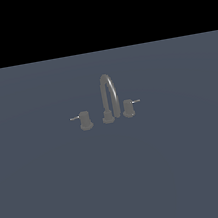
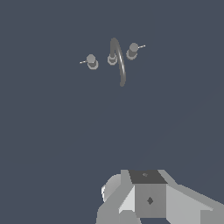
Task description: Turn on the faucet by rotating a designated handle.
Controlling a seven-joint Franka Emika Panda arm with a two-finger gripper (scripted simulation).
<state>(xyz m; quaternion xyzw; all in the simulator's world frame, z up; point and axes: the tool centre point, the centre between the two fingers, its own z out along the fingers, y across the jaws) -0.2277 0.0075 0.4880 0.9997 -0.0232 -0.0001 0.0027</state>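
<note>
Faucet point(image 1: 108, 98) sits mid-floor point(image 1: 54, 191), well clear of every edge; no text or branding readable on it. Gooseneck spout upright on its round base. Handle point(image 1: 128, 108) just beside the spout base, on the exterior view's right, thin lever pointing right. Twin knob point(image 1: 85, 120) on the other side, lever pointing left. Neither touches the spout. Wrist view: grey gripper point(image 2: 148, 199) body only, well apart from the faucet; fingertips not shown, so can't tell if the claw is released or clenched.

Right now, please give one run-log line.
phase: approach | handle: untouched, lever toward exterior view's right | faucet: upright | arm: far away
</note>
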